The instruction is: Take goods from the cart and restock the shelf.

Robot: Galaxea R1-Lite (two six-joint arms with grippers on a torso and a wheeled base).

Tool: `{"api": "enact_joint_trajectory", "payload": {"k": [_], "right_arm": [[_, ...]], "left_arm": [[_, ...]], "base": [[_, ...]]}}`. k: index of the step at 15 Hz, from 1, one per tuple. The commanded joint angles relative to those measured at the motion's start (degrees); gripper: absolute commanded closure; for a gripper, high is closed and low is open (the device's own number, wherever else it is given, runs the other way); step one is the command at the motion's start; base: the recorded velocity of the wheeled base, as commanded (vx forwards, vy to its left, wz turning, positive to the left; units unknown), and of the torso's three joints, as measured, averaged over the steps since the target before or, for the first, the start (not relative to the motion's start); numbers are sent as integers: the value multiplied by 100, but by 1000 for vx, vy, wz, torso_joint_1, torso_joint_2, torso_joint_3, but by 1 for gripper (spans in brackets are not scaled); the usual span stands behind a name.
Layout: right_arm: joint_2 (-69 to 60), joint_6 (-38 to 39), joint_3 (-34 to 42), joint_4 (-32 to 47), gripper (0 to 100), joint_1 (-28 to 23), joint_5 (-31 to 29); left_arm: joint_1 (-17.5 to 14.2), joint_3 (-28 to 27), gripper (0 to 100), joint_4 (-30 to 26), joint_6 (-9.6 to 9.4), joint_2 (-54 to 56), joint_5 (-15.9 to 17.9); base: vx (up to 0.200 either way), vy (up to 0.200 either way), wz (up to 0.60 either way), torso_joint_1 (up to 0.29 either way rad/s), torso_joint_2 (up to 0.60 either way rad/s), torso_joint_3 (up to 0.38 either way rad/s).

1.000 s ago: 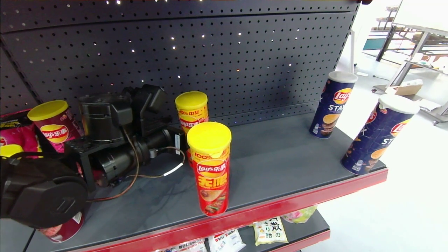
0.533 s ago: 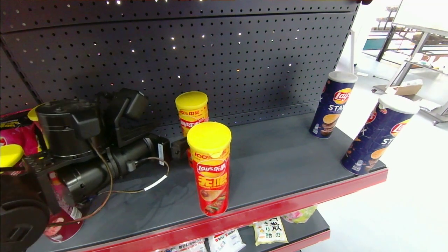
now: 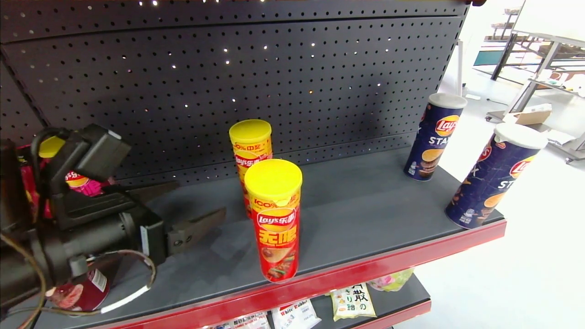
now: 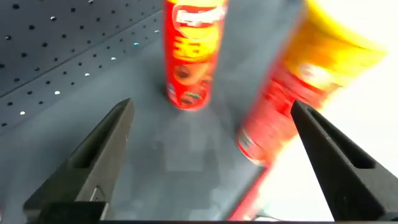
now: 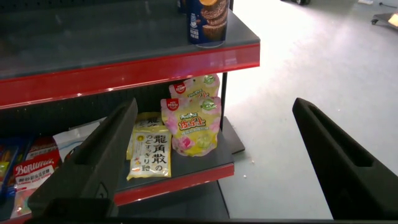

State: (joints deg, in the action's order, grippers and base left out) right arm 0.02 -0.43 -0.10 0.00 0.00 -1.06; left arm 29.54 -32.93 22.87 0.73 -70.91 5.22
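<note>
Head view: left gripper (image 3: 201, 199), fingers apart, near the yellow-lidded red cardboard crisp tube (image 3: 275, 219); right gripper (image 5: 214, 109) spread too.

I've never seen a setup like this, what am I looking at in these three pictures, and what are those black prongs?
A two-armed robot is restocking a shop shelf. The wide picture comes from its head camera; the other two from cameras on its wrists. The black prongs are each hand's two fingers. The left hand is open and empty beside two red chip cans; two blue cans stand further right. The right hand, also open and empty, faces snack bags on the lower shelf.
</note>
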Motion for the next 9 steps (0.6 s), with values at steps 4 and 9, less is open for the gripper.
{"api": "enact_joint_trajectory", "payload": {"k": [4, 9], "right_arm": [[-2, -1, 1, 0, 0, 0, 1], [-2, -1, 1, 0, 0, 0, 1]], "left_arm": [[8, 23, 0, -1681, -3, 2187, 225], [-18, 146, 0, -3043, -3, 4138, 304]], "base": [[0, 0, 0, 0, 0, 0], [0, 0, 0, 0, 0, 0]]}}
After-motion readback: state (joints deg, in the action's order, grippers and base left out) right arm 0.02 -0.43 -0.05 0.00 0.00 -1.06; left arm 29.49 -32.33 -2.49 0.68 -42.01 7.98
